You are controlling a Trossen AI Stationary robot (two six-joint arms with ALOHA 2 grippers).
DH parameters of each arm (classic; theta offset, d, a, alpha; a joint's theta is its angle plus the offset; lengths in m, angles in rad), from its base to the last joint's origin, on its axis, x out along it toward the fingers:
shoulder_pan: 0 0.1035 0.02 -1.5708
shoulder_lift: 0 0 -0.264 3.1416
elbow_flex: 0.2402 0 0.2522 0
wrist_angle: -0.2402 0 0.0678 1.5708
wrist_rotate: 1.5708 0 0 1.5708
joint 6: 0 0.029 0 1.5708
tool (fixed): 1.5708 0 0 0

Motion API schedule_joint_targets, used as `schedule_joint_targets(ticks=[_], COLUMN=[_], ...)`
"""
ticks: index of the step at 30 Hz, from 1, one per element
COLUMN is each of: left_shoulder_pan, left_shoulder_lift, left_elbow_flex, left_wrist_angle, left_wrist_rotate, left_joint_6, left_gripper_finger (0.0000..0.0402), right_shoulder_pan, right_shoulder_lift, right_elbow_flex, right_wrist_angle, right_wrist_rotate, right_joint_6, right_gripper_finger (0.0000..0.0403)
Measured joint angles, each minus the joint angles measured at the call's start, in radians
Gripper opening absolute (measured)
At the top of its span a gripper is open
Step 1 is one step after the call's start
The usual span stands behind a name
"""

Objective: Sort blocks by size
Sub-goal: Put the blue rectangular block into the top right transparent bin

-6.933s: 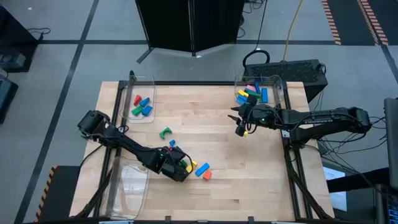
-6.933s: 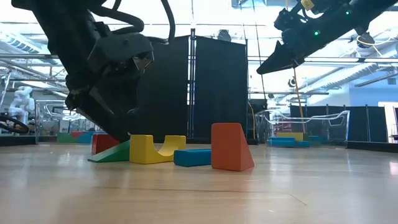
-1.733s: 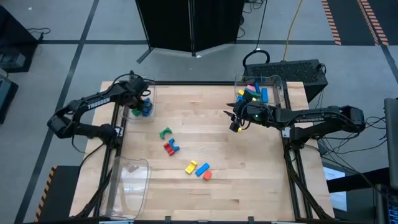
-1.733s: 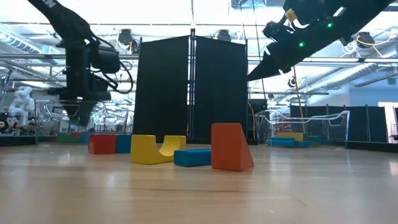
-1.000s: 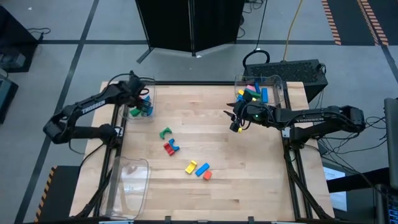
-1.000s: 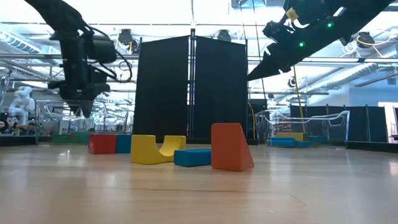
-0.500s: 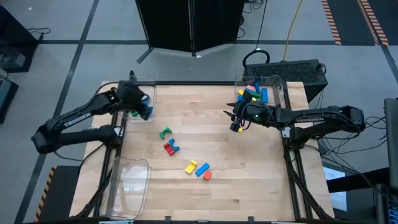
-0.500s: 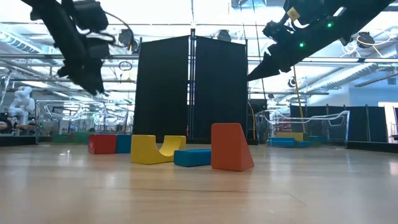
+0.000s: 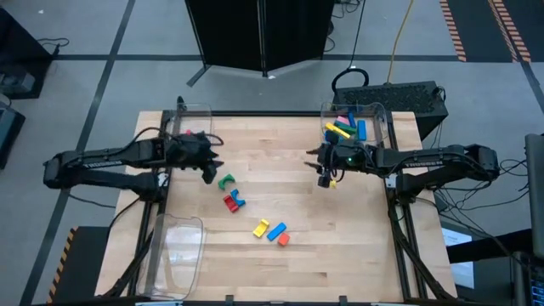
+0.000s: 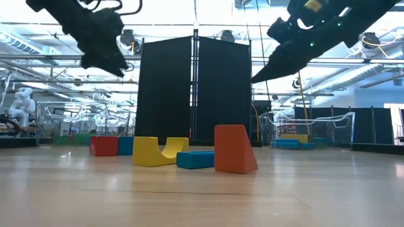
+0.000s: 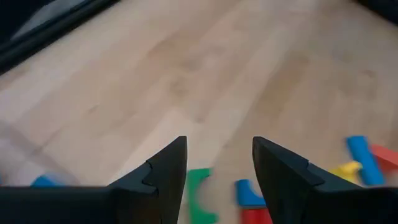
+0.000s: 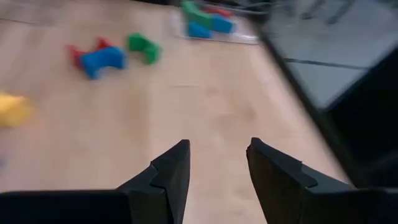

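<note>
Two hands open and empty above your tabletop (image 9: 357,229); no readable writing.
Your left hand (image 9: 210,175) hovers by the green block (image 9: 225,181); right hand (image 9: 324,178) hangs near the far-right bin (image 9: 382,116) of blocks (image 9: 344,128).

On the pale wooden bench (image 10: 202,195) stands a tall orange wedge-shaped block (image 10: 234,149), touching a flat blue block (image 10: 195,159) beside it. Next comes a yellow block with a curved scoop cut from its top (image 10: 159,151), then a red block (image 10: 104,145) farther back. Two dark arms hang overhead, well above the blocks, before a black panel (image 10: 196,88).
</note>
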State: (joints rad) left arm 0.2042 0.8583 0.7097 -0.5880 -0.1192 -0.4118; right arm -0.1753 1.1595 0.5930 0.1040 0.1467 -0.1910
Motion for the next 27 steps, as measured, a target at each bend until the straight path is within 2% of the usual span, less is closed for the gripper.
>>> schedule_joint_targets(ticks=[4, 10, 16, 22, 27], left_shoulder_pan=[-0.113, -0.272, -0.396, -0.463, -0.481], left_shoulder_lift=[0.053, 0.170, 0.316, 0.475, 0.564], left_elbow_flex=[0.000, 0.000, 0.000, 0.000, 0.000], left_wrist_angle=[0.071, 0.200, 0.385, 0.607, 0.701], left_wrist_rotate=[0.004, -0.033, -0.039, -0.042, -0.046], left_joint_6=[-0.001, -0.005, -0.028, -0.028, -0.028], left_gripper_finger=[0.0183, 0.0183, 0.0183, 0.0183, 0.0183], right_shoulder_pan=[0.004, 0.053, 0.103, 0.133, 0.163], right_shoulder_lift=[0.000, 0.002, 0.056, 0.139, 0.192], right_elbow_flex=[0.000, 0.000, 0.000, 0.000, 0.000], right_wrist_angle=[-0.036, -0.049, -0.046, -0.047, -0.048], right_wrist_rotate=[-0.098, -0.101, -0.101, -0.092, -0.092], right_joint_6=[0.052, 0.070, 0.086, 0.105, 0.100], right_gripper_finger=[0.0153, 0.0153, 0.0153, 0.0152, 0.0130])
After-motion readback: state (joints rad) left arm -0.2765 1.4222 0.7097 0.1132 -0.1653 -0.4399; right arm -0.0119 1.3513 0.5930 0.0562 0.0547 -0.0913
